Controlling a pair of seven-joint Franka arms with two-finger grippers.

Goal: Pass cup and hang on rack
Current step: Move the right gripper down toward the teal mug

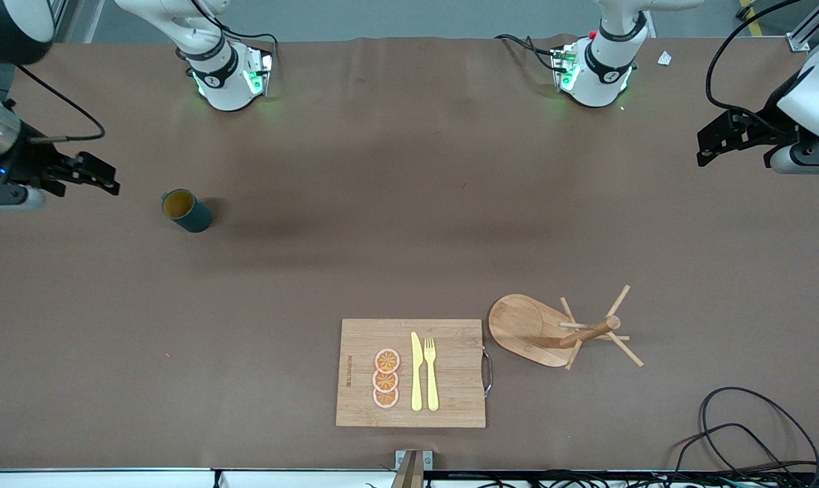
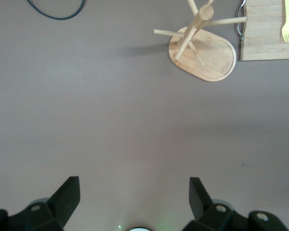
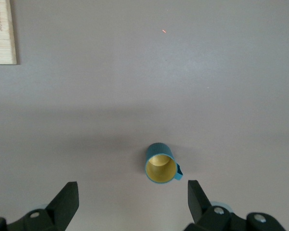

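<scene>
A bamboo board [image 1: 411, 373] lies near the front edge of the table, carrying three orange slices [image 1: 385, 379], a yellow knife [image 1: 416, 371] and a yellow fork [image 1: 431, 373], its metal handle [image 1: 488, 371] turned toward the rack [image 1: 563, 331]. That rack stands just beside the board, toward the left arm's end: oval base, central post, thin pegs fanning out, nothing hanging on it. A black cable [image 1: 754, 434] loops at the front corner of that same end. Open brown table separates all this from the cup [image 1: 186, 210], which stands upright well apart toward the right arm's end, farther from the front camera than the board. It is dark teal outside, ochre inside, and the right wrist view shows its small handle [image 3: 178, 170] at one side. The right gripper [image 1: 97, 177] hangs over the table's edge near the cup, jaws spread wide, holding nothing. The left gripper [image 1: 719, 146] waits over its own end, jaws likewise released and empty.
</scene>
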